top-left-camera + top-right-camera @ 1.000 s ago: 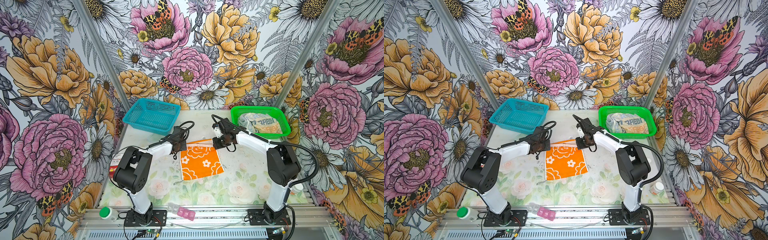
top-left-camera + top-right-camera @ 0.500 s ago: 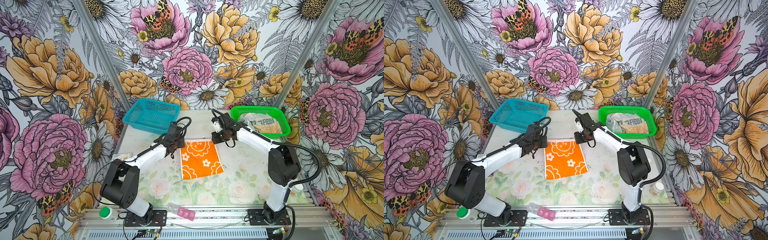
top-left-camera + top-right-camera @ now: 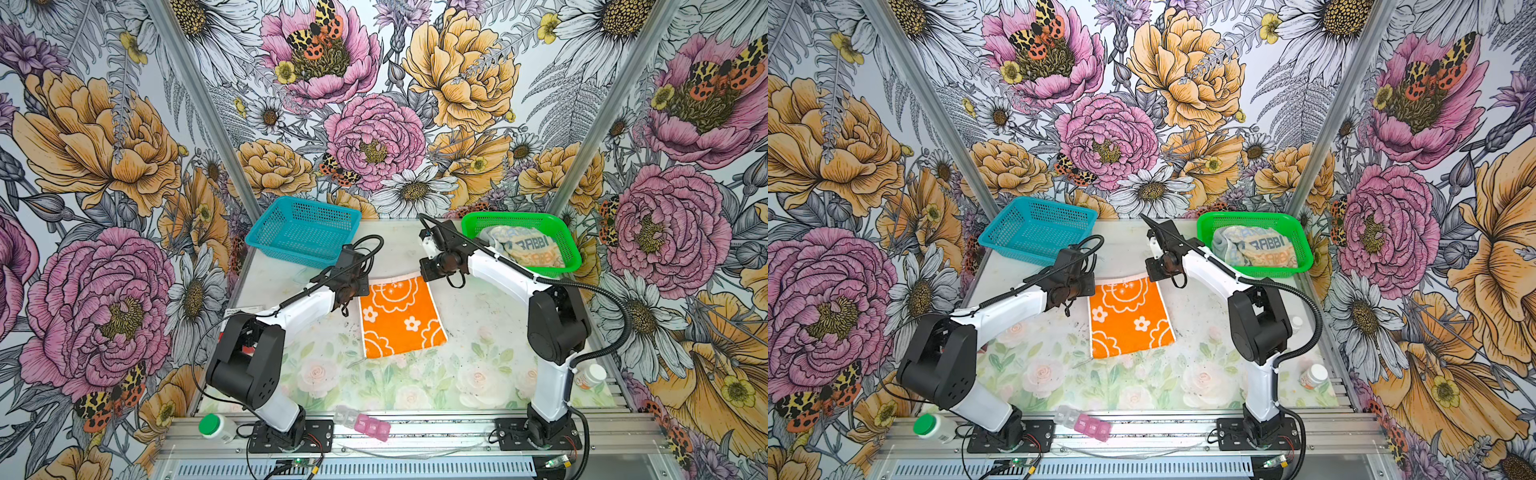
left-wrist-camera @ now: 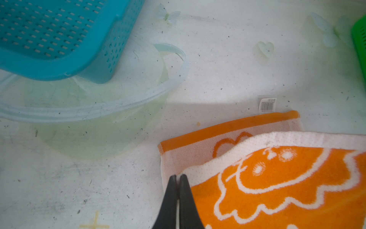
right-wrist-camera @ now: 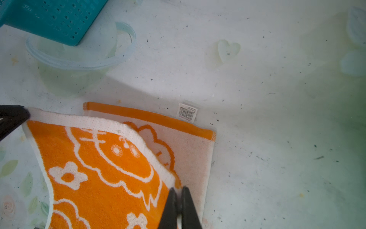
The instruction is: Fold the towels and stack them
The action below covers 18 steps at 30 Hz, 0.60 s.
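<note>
Folding towel no. 1 in a flower-papered test cell: at left, the left gripper (image 4: 177,178), jaws pressed together, pinches one corner of the raised edge of the orange flowered towel (image 3: 400,320). The towel lies mid-table between both arms. At right, the right gripper (image 5: 178,190), also closed tight, pinches the opposite corner of the same edge.

Wrist views show the bright printed layer held up over a paler under-layer. The lifted edge sits short of the far orange hem, where a barcode tag (image 4: 267,105) pokes out. This looks like the first half-fold, mid-carry. The next move prob. calls for both arms to take the edge on to the hem in step, keep it taut, lower it square, then let go w/o dragging.

Rear left stands a teal basket (image 3: 303,237), apparently empty. Rear right, a green basket (image 3: 519,217) holds the striped RABBIT towel (image 3: 530,249), bunched and unfolded.

The table (image 3: 478,332) is whitish, rose-printed toward the front and flecked w/ dark specks. Along the front rail, L to R: a green-capped bottle (image 3: 216,426), a pink pill box (image 3: 365,426), a white bottle (image 3: 588,376). Oversized floral wallpaper covers all three walls.
</note>
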Each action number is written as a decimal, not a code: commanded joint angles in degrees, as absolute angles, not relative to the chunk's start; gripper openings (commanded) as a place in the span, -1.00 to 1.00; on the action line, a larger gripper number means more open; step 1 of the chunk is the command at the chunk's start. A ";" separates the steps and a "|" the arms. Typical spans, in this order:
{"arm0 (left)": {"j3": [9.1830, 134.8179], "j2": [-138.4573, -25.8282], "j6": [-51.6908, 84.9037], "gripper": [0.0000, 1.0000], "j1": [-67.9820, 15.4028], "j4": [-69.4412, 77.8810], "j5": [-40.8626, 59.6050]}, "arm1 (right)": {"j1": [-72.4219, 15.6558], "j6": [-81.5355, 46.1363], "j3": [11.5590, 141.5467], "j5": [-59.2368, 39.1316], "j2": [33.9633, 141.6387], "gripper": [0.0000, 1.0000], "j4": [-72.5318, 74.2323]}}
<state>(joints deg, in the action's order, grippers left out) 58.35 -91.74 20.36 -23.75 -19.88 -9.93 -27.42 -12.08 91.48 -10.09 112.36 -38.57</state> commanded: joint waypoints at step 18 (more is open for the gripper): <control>60.12 -101.13 19.60 -1.00 -21.32 -13.90 -13.76 | -26.02 -7.11 98.09 -6.49 123.47 -1.00 -37.95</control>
<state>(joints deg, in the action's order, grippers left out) 59.24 -100.03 20.36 -22.20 -16.14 -11.60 -26.55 -8.60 96.51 -8.36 121.93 -38.48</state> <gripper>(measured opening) 0.050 0.062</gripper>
